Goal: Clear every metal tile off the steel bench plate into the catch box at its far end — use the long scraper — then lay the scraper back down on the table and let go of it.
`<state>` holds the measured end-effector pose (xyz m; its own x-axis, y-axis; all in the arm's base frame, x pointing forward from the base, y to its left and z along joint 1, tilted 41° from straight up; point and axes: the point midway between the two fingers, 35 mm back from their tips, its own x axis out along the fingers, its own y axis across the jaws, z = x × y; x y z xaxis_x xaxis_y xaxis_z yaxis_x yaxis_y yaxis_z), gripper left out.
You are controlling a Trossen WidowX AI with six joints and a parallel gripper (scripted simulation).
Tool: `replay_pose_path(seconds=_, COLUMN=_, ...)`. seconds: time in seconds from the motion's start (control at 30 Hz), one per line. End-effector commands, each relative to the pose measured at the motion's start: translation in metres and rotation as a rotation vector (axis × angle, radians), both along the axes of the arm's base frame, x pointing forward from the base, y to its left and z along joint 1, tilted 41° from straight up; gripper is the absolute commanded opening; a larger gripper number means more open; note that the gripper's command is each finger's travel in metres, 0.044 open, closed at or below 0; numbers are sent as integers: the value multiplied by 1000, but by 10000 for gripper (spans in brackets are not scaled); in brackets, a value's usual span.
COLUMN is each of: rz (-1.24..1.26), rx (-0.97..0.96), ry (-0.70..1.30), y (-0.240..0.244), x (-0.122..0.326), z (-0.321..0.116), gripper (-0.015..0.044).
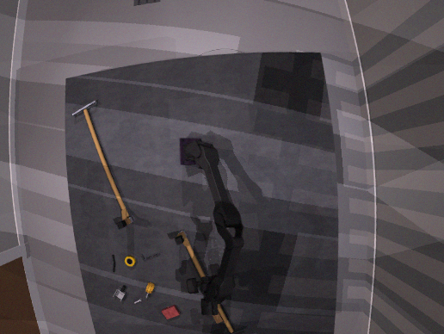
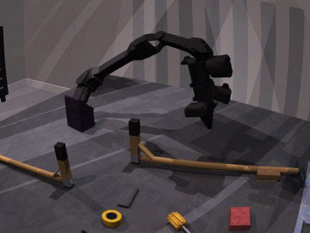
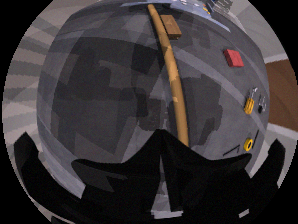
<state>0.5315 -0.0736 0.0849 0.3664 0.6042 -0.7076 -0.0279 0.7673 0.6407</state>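
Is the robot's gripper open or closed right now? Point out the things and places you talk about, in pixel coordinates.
Closed: in the wrist view, the gripper's (image 2: 209,126) (image 3: 161,134) two black fingers meet at their tips, with nothing between them.

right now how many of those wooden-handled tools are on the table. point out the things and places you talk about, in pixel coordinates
2. One (image 1: 103,161) (image 2: 33,169) lies left of the arm's base in the top view; the other (image 1: 194,258) (image 2: 195,164) (image 3: 174,85) runs below the gripper (image 1: 209,306) (image 2: 209,127) (image 3: 160,132).
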Motion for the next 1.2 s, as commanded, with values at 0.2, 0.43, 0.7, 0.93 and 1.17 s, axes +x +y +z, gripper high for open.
replay_pose_path(seconds=0.2, rz=12, rx=-5, ry=40, y=4, x=-12, z=4, gripper=0)
replay_pose_path(seconds=0.43, rz=12, rx=-5, ry=40, y=13, x=-7, z=-8, gripper=0)
replay_pose_path(seconds=0.7, rz=12, rx=-5, ry=40, y=25, x=-3, z=-22, gripper=0)
replay_pose_path(seconds=0.93, rz=12, rx=-5, ry=39, y=35, x=-1, z=-35, gripper=0)
replay_pose_path(seconds=1.17, rz=12, rx=-4, ry=39, y=46, x=1, z=-47, gripper=0)
